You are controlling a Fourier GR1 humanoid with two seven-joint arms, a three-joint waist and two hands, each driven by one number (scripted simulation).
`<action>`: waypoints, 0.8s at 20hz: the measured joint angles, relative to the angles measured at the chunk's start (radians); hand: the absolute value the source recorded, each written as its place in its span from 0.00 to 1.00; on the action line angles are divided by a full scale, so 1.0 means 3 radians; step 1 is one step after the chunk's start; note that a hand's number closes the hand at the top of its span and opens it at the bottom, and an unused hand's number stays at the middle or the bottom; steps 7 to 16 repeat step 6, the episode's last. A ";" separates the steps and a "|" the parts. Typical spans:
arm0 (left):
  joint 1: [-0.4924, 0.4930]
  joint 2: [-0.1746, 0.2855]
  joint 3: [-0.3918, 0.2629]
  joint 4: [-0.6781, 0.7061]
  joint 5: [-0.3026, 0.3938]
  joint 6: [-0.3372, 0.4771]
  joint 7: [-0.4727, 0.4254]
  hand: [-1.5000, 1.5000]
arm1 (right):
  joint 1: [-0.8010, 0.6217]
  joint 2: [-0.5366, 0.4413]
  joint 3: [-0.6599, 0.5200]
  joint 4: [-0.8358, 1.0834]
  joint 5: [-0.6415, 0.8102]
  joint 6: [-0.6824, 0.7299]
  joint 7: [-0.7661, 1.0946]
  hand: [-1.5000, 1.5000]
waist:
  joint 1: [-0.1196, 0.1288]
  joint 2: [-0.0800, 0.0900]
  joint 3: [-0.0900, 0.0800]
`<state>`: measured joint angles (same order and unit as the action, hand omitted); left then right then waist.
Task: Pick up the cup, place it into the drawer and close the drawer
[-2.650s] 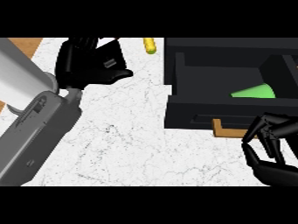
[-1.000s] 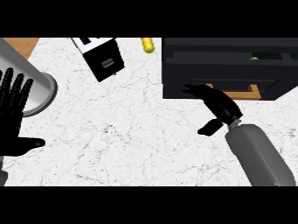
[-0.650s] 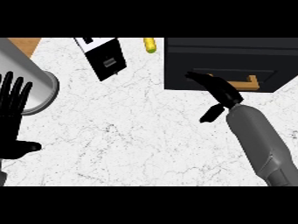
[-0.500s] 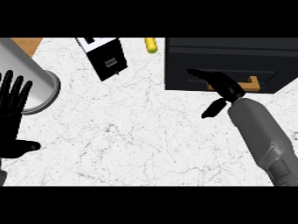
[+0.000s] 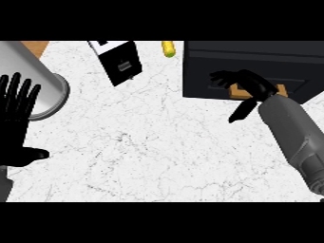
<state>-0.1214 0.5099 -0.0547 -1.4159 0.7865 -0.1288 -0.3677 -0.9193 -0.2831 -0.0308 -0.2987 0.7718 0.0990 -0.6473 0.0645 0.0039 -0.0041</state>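
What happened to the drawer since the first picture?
The right hand moved up and pushed the drawer shut, hiding the green cup. The left hand drew back to the left, open. The yellow item and white cylinder stayed put.

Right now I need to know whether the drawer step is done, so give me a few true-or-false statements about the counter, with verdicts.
1. The right hand touches the drawer front. True.
2. The drawer stands wide open with the cup showing inside. False: it looks pushed in, and no cup is in view.
3. The left hand is open, fingers straight. True.
4. The yellow thing lies in the left hand. False: it lies on the counter at the far edge, beside the drawer.
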 measured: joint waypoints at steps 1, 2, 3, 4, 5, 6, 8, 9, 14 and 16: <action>0.0003 0.0008 0.0011 -0.0004 0.0007 -0.0017 0.0004 0.00 | -0.0008 -0.0012 -0.0003 0.0036 0.0005 0.0005 -0.0034 0.00 | 0.0011 -0.0004 -0.0004; -0.0006 -0.0002 -0.0001 -0.0021 -0.0011 -0.0002 0.0007 0.00 | -0.0018 -0.0024 -0.0005 0.0066 0.0011 0.0010 -0.0068 0.00 | 0.0019 -0.0005 -0.0005; -0.0027 -0.0005 -0.0009 -0.0029 -0.0020 0.0009 0.0022 0.00 | -0.0034 -0.0036 -0.0010 0.0099 0.0010 0.0042 -0.0091 0.00 | 0.0026 -0.0003 -0.0005; -0.0032 -0.0009 -0.0017 -0.0037 -0.0030 0.0014 0.0031 0.00 | -0.0041 -0.0037 -0.0025 0.0136 -0.0003 0.0065 -0.0111 0.00 | 0.0027 -0.0004 -0.0003; -0.0037 -0.0012 -0.0022 -0.0032 -0.0037 0.0007 0.0033 0.00 | -0.0039 -0.0036 -0.0040 0.0169 -0.0018 0.0076 -0.0142 0.00 | 0.0030 -0.0002 0.0001; -0.0031 -0.0033 -0.0038 -0.0030 -0.0069 0.0017 0.0009 0.00 | -0.0047 -0.0038 -0.0055 0.0200 -0.0032 0.0099 -0.0159 0.00 | 0.0034 0.0002 0.0004; -0.0031 -0.0033 -0.0038 -0.0030 -0.0069 0.0017 0.0009 0.00 | -0.0047 -0.0038 -0.0055 0.0200 -0.0032 0.0099 -0.0159 0.00 | 0.0034 0.0002 0.0004; -0.0031 -0.0033 -0.0038 -0.0030 -0.0069 0.0017 0.0009 0.00 | -0.0047 -0.0038 -0.0055 0.0200 -0.0032 0.0099 -0.0159 0.00 | 0.0034 0.0002 0.0004; -0.0031 -0.0033 -0.0038 -0.0030 -0.0069 0.0017 0.0009 0.00 | -0.0047 -0.0038 -0.0055 0.0200 -0.0032 0.0099 -0.0159 0.00 | 0.0034 0.0002 0.0004; -0.0031 -0.0033 -0.0038 -0.0030 -0.0069 0.0017 0.0009 0.00 | -0.0047 -0.0038 -0.0055 0.0200 -0.0032 0.0099 -0.0159 0.00 | 0.0034 0.0002 0.0004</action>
